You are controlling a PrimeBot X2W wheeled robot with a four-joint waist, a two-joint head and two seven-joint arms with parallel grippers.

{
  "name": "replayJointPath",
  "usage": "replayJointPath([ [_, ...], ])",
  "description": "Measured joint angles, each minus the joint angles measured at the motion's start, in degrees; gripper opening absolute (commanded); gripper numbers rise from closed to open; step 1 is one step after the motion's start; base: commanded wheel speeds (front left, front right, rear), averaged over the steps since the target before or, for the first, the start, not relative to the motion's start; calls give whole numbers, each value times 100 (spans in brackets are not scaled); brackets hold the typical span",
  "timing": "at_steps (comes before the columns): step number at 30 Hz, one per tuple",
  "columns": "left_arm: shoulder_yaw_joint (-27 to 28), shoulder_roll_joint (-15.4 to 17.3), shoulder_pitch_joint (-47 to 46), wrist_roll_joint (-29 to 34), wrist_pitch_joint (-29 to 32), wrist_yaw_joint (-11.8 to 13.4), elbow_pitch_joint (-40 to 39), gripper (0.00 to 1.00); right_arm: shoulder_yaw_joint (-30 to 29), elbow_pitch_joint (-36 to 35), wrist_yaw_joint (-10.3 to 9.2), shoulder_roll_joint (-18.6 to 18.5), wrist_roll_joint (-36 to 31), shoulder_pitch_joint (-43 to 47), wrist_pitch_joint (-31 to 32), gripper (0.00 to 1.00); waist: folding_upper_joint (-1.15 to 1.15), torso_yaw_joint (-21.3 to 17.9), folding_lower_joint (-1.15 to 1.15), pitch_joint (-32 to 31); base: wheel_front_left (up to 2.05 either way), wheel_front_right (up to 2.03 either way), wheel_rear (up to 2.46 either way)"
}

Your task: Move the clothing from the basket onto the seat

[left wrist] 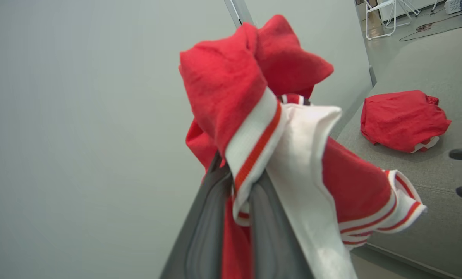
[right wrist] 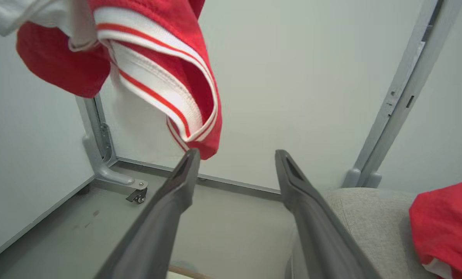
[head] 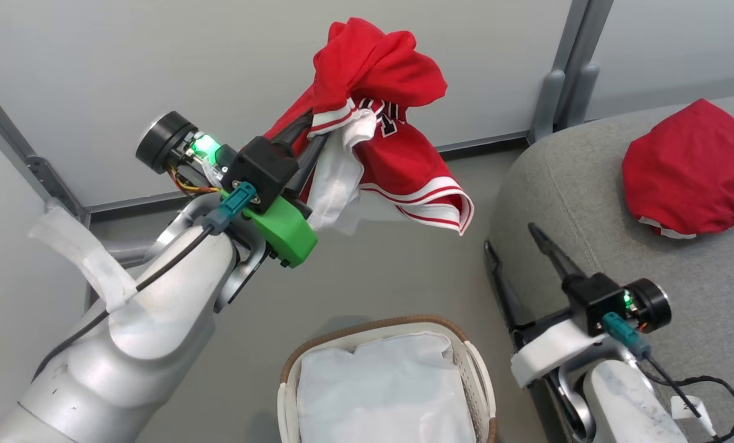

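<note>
Here, pale grey wall panels (head: 157,74) on metal posts rise behind the seat (head: 588,203), a broad grey woven cushion, and a smooth grey floor (head: 373,277) spreads beside it. The basket (head: 367,329) stands on that floor just off the seat's edge, its white liner (head: 385,387) showing. The jersey (head: 403,154) hangs in the air short of the seat, pinched in the left claw (head: 308,138). The plain red garment (head: 693,166) lies on the seat. The right claw (head: 511,237) gapes empty at the seat's edge.
</note>
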Motion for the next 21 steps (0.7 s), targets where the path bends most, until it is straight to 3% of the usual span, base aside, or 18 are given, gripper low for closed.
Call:
replayJointPath([
  [6, -76, -64, -87, -43, 92, -10, -165, 0, 431, 588, 0, 5, -153, -148, 0, 100, 0, 176, 0, -148, 0, 0, 0],
  [18, -282, -147, -85, -120, 143, -58, -328, 0, 862, 855, 0, 2, -240, -1016, 0, 100, 0, 404, 0, -260, 0, 0, 0],
  [19, -289, -149, -76, -151, 142, -58, -330, 0, 918, 865, 0, 2, -233, -1067, 0, 56, 0, 414, 0, -267, 0, 0, 0],
  [20, -294, -151, -67, -159, 141, -58, -328, 0, 969, 870, 0, 5, -216, -1103, 0, 25, 0, 423, 0, -273, 0, 0, 0],
  [21, -294, -153, -49, -170, 137, -58, -328, 0, 998, 878, 0, 8, -198, -1123, 0, 9, 0, 428, 0, -277, 0, 0, 0],
])
